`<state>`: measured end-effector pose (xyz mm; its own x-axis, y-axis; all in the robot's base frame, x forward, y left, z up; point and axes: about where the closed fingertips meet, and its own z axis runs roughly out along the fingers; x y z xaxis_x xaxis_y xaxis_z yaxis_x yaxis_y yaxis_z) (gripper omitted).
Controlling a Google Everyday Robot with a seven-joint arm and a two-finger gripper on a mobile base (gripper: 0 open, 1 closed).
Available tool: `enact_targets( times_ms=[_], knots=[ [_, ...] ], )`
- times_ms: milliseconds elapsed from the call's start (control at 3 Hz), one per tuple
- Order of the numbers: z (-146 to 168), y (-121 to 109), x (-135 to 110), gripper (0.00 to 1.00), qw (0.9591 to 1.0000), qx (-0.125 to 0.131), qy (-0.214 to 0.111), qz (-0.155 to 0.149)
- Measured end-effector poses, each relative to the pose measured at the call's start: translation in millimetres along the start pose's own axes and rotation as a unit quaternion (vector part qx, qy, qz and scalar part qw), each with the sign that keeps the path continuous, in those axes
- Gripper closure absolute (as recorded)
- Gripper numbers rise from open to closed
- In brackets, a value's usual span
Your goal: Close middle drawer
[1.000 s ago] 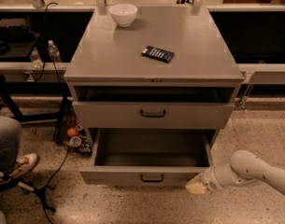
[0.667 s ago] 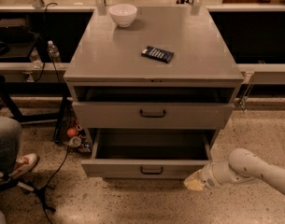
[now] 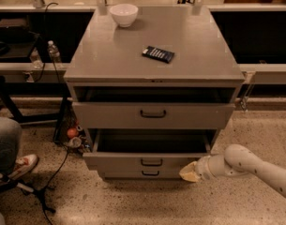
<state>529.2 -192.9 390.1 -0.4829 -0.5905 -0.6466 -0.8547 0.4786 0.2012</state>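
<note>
The grey cabinet [image 3: 154, 50] stands in the middle of the camera view. Its middle drawer [image 3: 133, 162], with a small dark bar handle [image 3: 152, 162], is pulled out partway and its dark grey inside [image 3: 152, 142] shows. My gripper [image 3: 189, 172], with a pale yellowish tip on a white arm [image 3: 255, 165], comes in from the lower right. It sits against the right end of the middle drawer's front, near the floor. The top drawer [image 3: 153, 115] stands slightly out above it. The lowest drawer [image 3: 150, 174] is shut below it.
A white bowl [image 3: 124, 14] and a dark flat device [image 3: 158, 54] lie on the cabinet top. A person's leg and shoe [image 3: 18, 165] are at the lower left, with cables, a bottle [image 3: 52, 53] and small items [image 3: 73, 134] left of the cabinet. Speckled floor [image 3: 133, 203] lies in front.
The middle drawer has slid inward, so less of its inside shows. My gripper has moved inward with its front, staying at the right end.
</note>
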Motion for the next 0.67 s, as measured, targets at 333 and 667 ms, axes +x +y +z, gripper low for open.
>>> enact_targets(
  times_ms=[333,667],
  knots=[
    [4.6,-17.1,-23.9,1.0,0.9986,0.017,-0.028,-0.043],
    [4.0,-28.0,-44.7,1.0,0.9953,0.033,-0.049,-0.077]
  ],
)
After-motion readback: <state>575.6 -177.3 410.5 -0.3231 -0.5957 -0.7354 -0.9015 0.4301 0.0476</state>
